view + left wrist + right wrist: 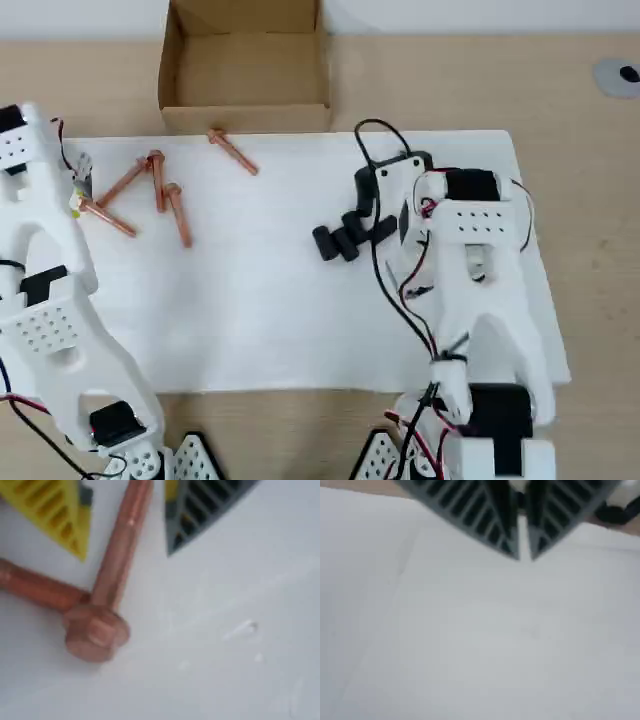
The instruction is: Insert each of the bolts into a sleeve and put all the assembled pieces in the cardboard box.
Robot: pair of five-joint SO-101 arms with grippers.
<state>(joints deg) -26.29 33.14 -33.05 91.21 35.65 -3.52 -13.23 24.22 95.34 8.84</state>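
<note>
Several copper bolts (157, 180) lie scattered on the left of the white mat (260, 320). My left gripper (82, 195) is down among the leftmost ones. In the left wrist view it (125, 552) is open, and the shaft of one bolt (117, 565) runs between its yellow and dark fingers, head (97, 632) toward the camera. A second bolt (40, 587) touches that one. Several black sleeves (340, 240) lie mid-mat. My right gripper (388, 215) is beside them, and its dark fingers (490, 520) are shut just above bare mat (470, 645). The cardboard box (245, 70) stands open at the back.
One bolt (233, 152) lies just in front of the box's front wall. Black cables (385, 270) trail from the right arm across the mat. The wooden table (580, 160) surrounds the mat, with a grey disc (618, 75) at the far right.
</note>
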